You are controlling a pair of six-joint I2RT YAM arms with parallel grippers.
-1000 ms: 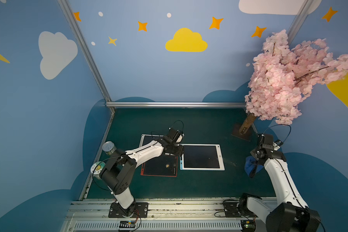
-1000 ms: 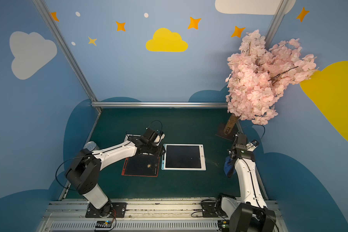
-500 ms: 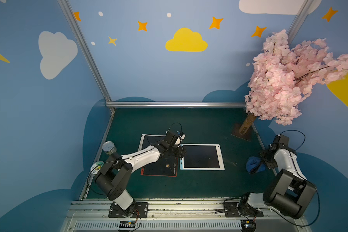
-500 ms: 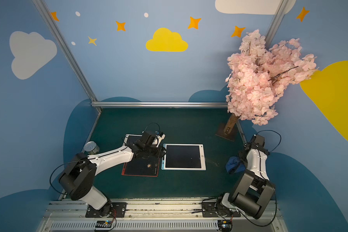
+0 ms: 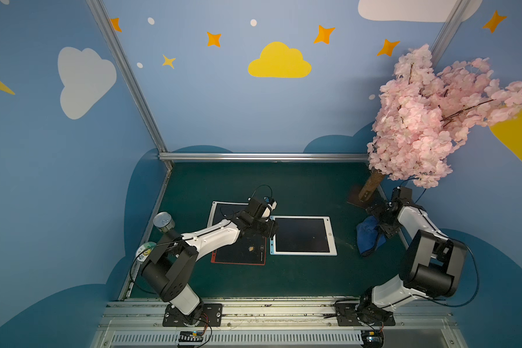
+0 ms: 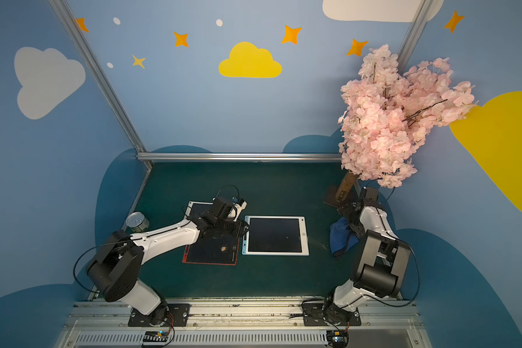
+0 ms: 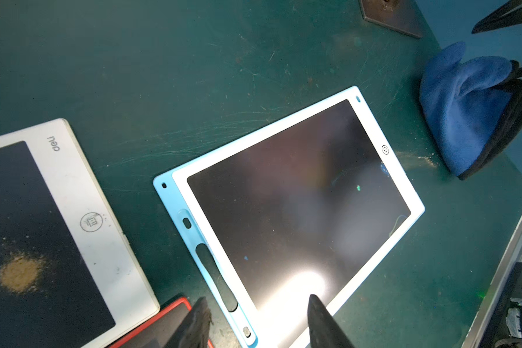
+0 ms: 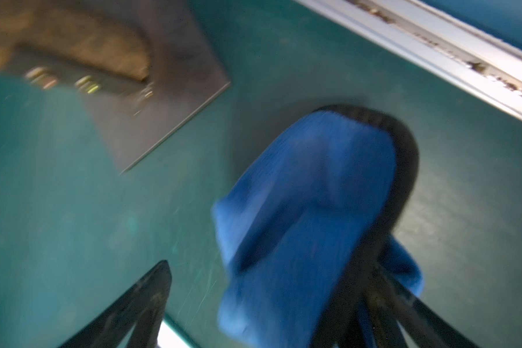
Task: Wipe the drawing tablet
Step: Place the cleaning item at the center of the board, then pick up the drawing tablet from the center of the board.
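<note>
Three dark-screened tablets lie on the green mat. A white and light-blue framed tablet (image 5: 302, 235) (image 6: 275, 235) (image 7: 299, 192) is in the middle. Left of it is a red-framed tablet (image 5: 238, 256) with a brown dust spot. Behind that is a white tablet (image 7: 82, 211), also dusty. My left gripper (image 5: 270, 229) (image 7: 258, 319) is open, straddling the middle tablet's blue edge. A blue cloth (image 5: 368, 238) (image 6: 339, 238) (image 8: 308, 211) lies crumpled near the right edge. My right gripper (image 5: 383, 223) (image 8: 268, 304) stands wide open around it, the cloth leaning on one finger.
A pink blossom tree on a dark base plate (image 5: 359, 199) stands just behind the right gripper. A tin can (image 5: 163, 221) sits by the left wall. Aluminium rails (image 5: 253, 307) bound the mat at front and sides.
The right arm has folded back towards the right wall, and its jaws, shut on the blue cloth before, now stand wide open. The left arm has barely shifted.
</note>
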